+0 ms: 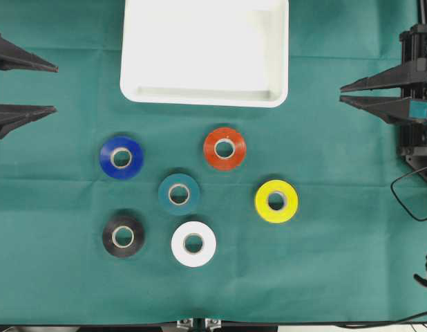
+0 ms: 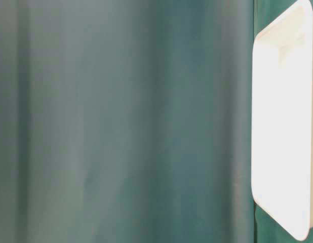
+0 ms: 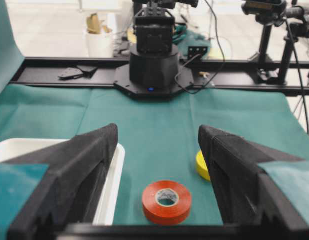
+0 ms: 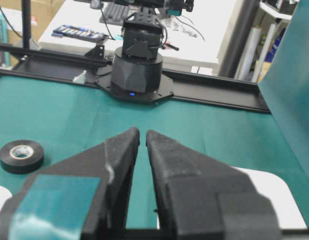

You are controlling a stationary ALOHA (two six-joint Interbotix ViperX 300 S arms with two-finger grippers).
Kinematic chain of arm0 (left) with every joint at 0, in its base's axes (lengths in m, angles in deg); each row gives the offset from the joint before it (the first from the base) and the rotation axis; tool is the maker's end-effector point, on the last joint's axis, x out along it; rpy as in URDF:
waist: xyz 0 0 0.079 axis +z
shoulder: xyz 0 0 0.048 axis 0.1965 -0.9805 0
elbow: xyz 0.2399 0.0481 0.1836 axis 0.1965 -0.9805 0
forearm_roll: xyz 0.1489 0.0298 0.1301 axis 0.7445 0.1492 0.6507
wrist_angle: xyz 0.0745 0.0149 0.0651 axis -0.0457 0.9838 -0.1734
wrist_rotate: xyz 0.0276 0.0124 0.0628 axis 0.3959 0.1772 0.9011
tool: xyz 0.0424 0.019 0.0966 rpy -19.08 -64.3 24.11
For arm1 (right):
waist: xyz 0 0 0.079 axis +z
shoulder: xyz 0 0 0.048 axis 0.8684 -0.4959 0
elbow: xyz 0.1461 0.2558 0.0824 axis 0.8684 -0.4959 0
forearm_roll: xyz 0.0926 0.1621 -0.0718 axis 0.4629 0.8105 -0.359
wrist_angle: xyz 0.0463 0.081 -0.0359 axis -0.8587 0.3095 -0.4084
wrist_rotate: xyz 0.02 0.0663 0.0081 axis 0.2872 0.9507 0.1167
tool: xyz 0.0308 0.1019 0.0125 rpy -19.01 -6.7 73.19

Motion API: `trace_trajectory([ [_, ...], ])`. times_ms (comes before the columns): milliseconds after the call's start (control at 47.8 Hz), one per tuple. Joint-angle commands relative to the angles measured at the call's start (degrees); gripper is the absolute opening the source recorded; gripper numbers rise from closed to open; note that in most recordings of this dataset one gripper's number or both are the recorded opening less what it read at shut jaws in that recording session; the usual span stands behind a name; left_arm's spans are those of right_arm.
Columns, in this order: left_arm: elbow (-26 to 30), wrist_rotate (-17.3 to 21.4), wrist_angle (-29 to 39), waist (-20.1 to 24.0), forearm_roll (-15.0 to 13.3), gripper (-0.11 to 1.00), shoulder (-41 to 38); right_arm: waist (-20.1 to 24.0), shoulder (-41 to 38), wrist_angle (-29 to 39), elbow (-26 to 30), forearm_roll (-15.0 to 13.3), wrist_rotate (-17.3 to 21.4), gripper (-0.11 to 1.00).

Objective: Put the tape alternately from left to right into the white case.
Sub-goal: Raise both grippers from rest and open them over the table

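Tape rolls lie flat on the green-covered counter (image 1: 338, 277), all six outside the white case (image 1: 204, 97) and none touching another. Nearest the case sits the red-orange roll (image 1: 224, 148), just below its front rim; the blue roll (image 1: 121, 157) lies to the left of it, the teal roll (image 1: 179, 194) between and a little lower. The yellow roll (image 1: 276, 200) is off to the right, while the black roll (image 1: 124, 236) and the white roll (image 1: 193, 243) form the row farthest from the case. The case itself holds nothing and sits at the top middle of the overhead view.

The left gripper (image 1: 53, 88) waits at the left edge, jaws spread apart and holding nothing — its wrist view shows the red-orange and yellow rolls between them, farther out. The right gripper (image 1: 343, 93) is at the right edge, jaws drawn nearly together on nothing, only a thin gap between them.
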Motion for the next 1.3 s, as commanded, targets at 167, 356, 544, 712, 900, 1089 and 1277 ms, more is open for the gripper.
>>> trace_trajectory([
  [167, -0.70, -0.26, -0.35, -1.58, -1.23, -0.01, -0.44, -0.44, -0.53, 0.88, -0.53, -0.18, 0.53, 0.00],
  [356, -0.79, -0.18, -0.35, -3.52, -1.23, -0.10, -0.53, -0.44, -0.62, 2.64, -0.35, -0.18, 0.62, -0.02],
  [544, -1.23, -0.09, -0.35, -3.69, -1.23, -0.10, -0.62, -0.44, -0.62, 2.72, -0.18, -0.09, 0.62, -0.02],
  [712, -1.49, 0.09, -0.35, -3.69, -1.23, -0.10, -0.62, -0.70, -0.70, 2.72, -0.18, -0.09, 0.62, 0.00],
  [900, -1.49, 0.26, -0.35, -3.69, -1.23, 0.01, -0.62, -1.05, -0.88, 2.72, -0.18, -0.09, 1.23, 0.39],
  [1089, -1.32, 0.26, 0.62, -3.69, -1.32, 0.44, -0.88, -1.58, -1.41, 2.81, -0.18, -0.09, 1.58, 0.82],
  [1277, -0.79, 0.09, 1.67, -3.60, -1.32, 0.74, -2.20, -1.58, -2.81, 2.81, 0.26, -0.09, 1.85, 0.81],
])
